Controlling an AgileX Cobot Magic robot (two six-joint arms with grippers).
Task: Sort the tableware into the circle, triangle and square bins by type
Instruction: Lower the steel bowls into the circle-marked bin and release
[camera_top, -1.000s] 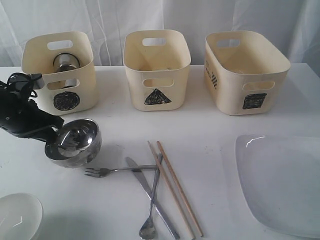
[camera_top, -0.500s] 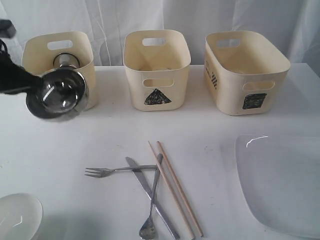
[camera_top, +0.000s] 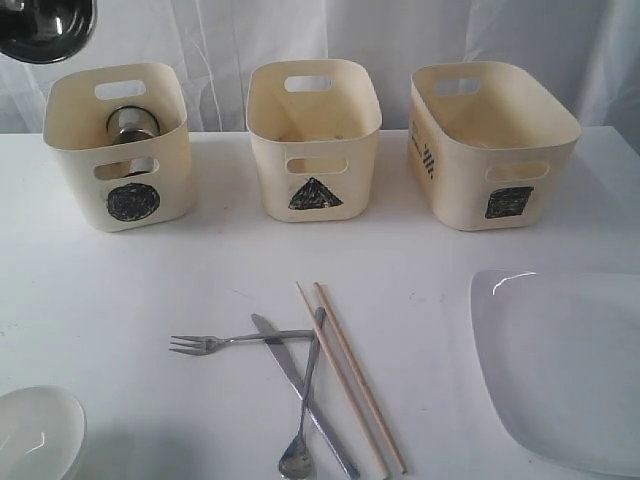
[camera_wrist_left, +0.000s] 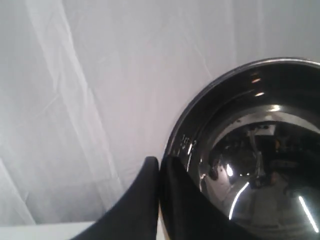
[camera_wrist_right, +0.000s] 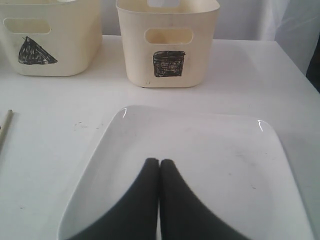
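My left gripper (camera_wrist_left: 159, 161) is shut on the rim of a steel bowl (camera_wrist_left: 255, 165); that steel bowl (camera_top: 45, 28) hangs high at the exterior view's top left, above the circle bin (camera_top: 120, 145), which holds a steel mug (camera_top: 130, 125). The triangle bin (camera_top: 313, 135) and square bin (camera_top: 487, 140) stand to its right. Fork (camera_top: 225, 341), knife (camera_top: 300, 392), spoon (camera_top: 303, 410) and two chopsticks (camera_top: 350, 375) lie crossed at the table's front centre. A small white bowl (camera_top: 35, 432) sits front left. My right gripper (camera_wrist_right: 159, 162) is shut and empty over the large white plate (camera_wrist_right: 200, 165).
White curtain (camera_top: 400, 40) hangs behind the bins. The plate (camera_top: 560, 365) fills the front right corner of the white table (camera_top: 420, 260). In the right wrist view the square bin (camera_wrist_right: 167, 42) and triangle bin (camera_wrist_right: 50, 37) stand beyond the plate.
My left gripper has lifted the steel bowl from the table's left side up and back, to above the circle bin, nearly out of the exterior view. Nothing else moved.
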